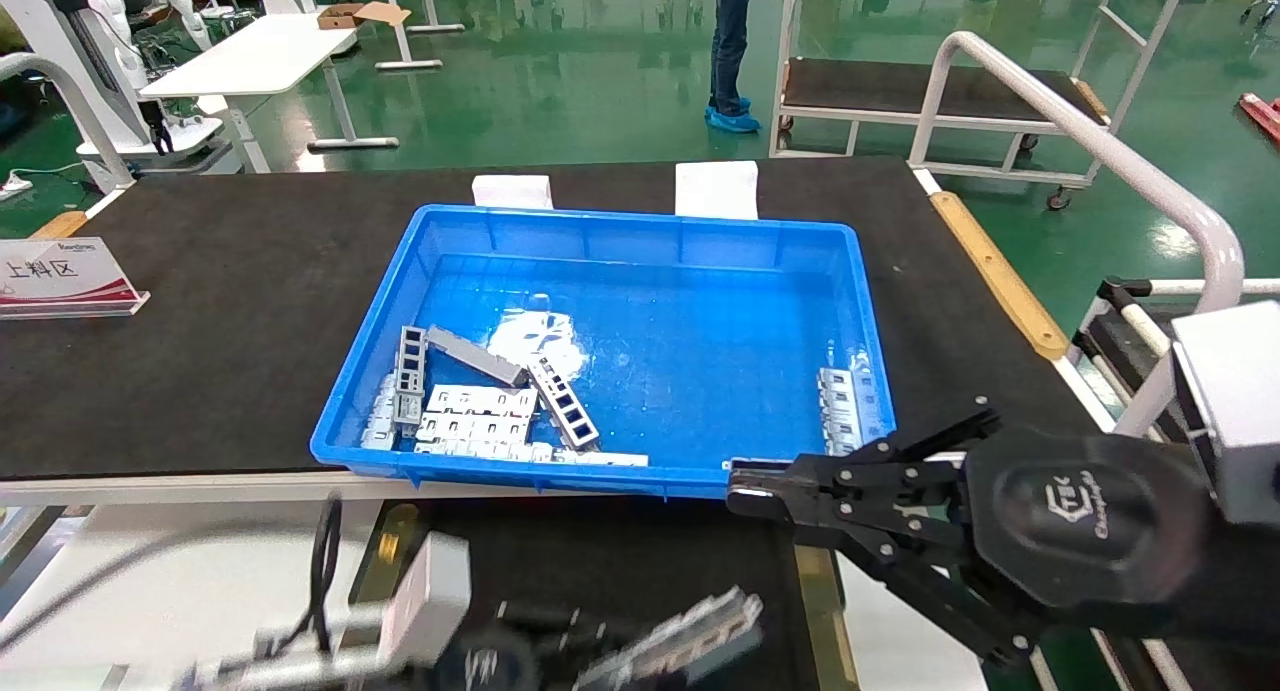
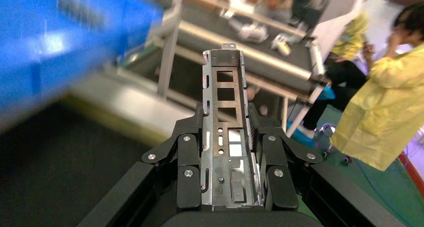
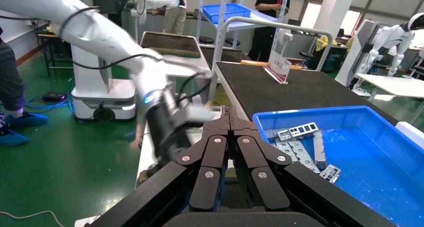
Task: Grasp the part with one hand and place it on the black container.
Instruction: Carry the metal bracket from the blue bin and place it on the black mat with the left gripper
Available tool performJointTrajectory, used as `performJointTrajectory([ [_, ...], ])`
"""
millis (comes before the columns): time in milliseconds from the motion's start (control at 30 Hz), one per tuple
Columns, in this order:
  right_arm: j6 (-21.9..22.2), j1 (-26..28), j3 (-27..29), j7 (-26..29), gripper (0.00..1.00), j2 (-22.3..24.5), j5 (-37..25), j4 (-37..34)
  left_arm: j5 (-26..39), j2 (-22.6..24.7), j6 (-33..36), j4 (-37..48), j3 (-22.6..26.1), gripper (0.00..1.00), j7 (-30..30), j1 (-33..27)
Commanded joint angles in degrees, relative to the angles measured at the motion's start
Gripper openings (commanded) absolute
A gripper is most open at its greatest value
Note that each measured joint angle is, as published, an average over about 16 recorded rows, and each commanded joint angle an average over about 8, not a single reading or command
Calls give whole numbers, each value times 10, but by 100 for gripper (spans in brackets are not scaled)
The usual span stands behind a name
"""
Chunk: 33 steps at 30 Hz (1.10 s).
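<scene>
my left wrist view shows what the head view only smears: the part (image 2: 227,132) is clamped lengthwise between the fingers of my left gripper (image 2: 229,152), its far end with the rectangular cut-outs sticking out past them. in the head view it hangs low over the black container (image 1: 600,556), near the blue bin (image 1: 640,233), which holds more brackets and white plates. my right gripper (image 1: 745,491) sits pressed together with nothing in it by the bin's near right corner, above the bench (image 1: 200,301)
</scene>
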Motion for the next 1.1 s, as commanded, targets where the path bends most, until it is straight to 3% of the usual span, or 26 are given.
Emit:
performJointTrajectory([
  [33,0,0,0,0,0,0,0,0,-6,-30,-36,-47,4,0,-3,38],
  [200,0,0,0,0,0,0,0,0,-28,-55,-145,-107,9,0,5,120],
  [400,0,0,0,0,0,0,0,0,-78,-23,-274,-126,-17,0,32,201],
  [733,0,0,0,0,0,0,0,0,-147,119,-429,-106,-139,0,103,291],
  [1100,0,0,0,0,0,0,0,0,-134,290,-503,-29,-281,0,191,318],
])
